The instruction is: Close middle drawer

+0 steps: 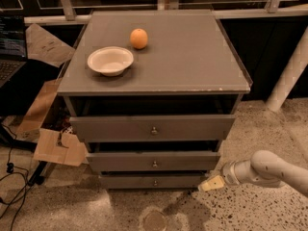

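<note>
The middle drawer (144, 160) is a grey flat front with a small round metal knob (154, 164), second of three in the grey cabinet (159, 57). It stands a little way out, with a dark gap above its front. My gripper (210, 184) has a pale tip on a white arm (269, 170) that comes in from the right. It sits low, just below and in front of the middle drawer's right end, beside the right end of the bottom drawer (154, 181). It holds nothing that I can see.
The top drawer (153, 127) is pulled out further than the others. A white bowl (110, 60) and an orange (138, 38) sit on the cabinet top. Cardboard pieces (55, 146), cables and a laptop (12, 47) lie left. A white post (288, 73) stands right.
</note>
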`<state>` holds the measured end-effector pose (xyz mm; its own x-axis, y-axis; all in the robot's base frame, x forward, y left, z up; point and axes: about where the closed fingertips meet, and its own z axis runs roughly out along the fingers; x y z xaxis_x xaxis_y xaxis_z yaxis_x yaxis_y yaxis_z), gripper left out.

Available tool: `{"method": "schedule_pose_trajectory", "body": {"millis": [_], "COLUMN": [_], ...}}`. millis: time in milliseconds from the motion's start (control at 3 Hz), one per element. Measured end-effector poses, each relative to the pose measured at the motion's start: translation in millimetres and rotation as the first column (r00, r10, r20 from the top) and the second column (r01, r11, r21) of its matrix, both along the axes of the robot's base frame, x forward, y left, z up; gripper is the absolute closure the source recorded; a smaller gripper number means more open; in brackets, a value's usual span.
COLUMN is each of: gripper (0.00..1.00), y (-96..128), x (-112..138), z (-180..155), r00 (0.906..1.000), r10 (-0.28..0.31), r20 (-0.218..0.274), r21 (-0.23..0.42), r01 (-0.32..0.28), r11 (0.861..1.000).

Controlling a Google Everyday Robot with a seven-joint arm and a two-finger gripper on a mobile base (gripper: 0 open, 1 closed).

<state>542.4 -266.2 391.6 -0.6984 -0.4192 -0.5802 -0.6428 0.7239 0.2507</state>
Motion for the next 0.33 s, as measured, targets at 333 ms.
{"method": "schedule_pose_trajectory", "body": {"millis": [333], "gripper": [0.0], "y": [0.0], "x": [0.0], "z": [0.0], "r00": [1.0], "r10": [0.0], "r20": [0.0], "r21": [0.0], "r01": [0.0], "r11": [1.0]}}
